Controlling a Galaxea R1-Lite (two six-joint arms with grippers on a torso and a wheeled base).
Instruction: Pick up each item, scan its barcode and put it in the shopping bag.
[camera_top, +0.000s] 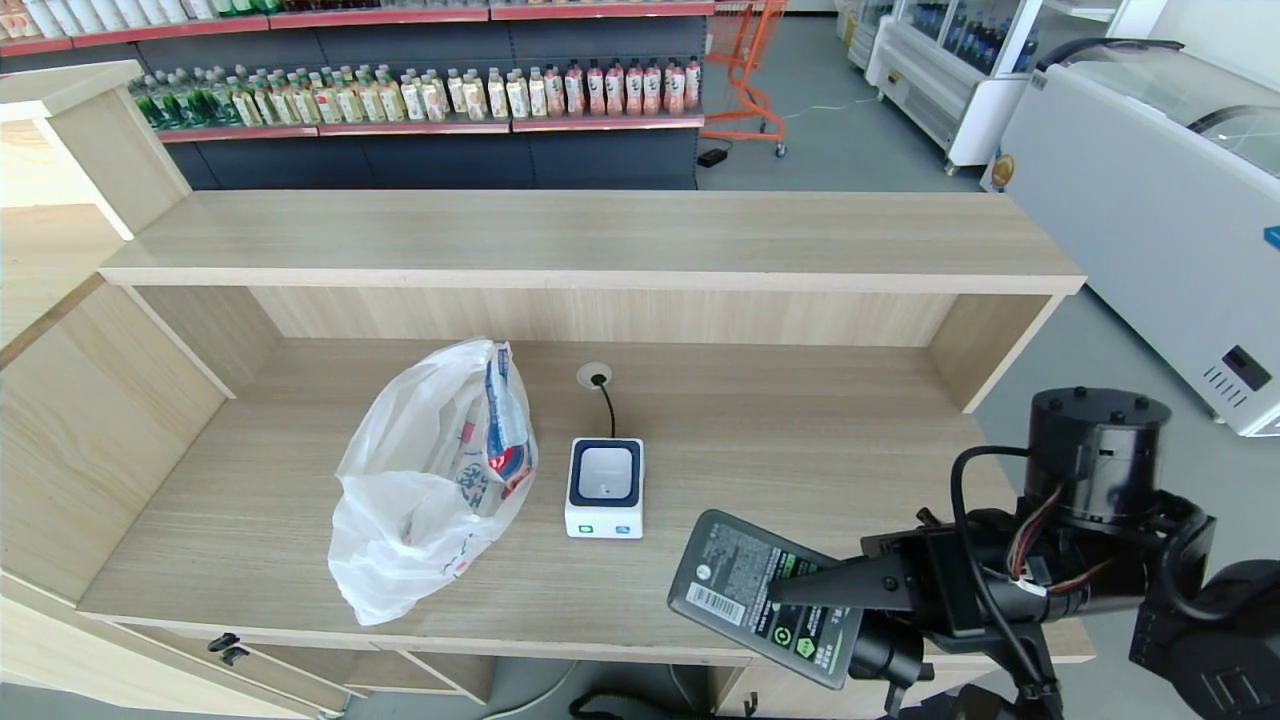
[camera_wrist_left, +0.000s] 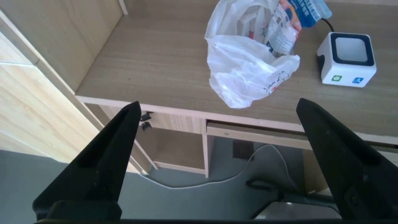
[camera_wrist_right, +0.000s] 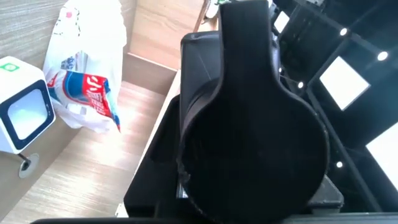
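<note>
From a distance I find the head camera looks down over the tabletop (camera_top: 800, 430); both wrist cameras share its shopping bag (camera_top: 420, 500) and scanner (camera_top: 605, 487).

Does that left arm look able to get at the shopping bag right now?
Probably yes: the left gripper hangs open and empty before the counter, and nothing stands between it and the shopping bag.

Left gripper (camera_wrist_left: 217, 109): in your left wrist view it is angled downward, with the jaws spread wide.
Left fingers (camera_wrist_left: 109, 158): two dark tapered blades, well apart.
Right arm (camera_top: 1095, 470): it comes in at your lower right in the head view, forearm roughly level, wrist directed toward your left.
Right gripper (camera_top: 800, 592): clamped on a dark flat pack (camera_top: 735, 570), with the upper finger lying across its printed face and the pack held tilted.
</note>
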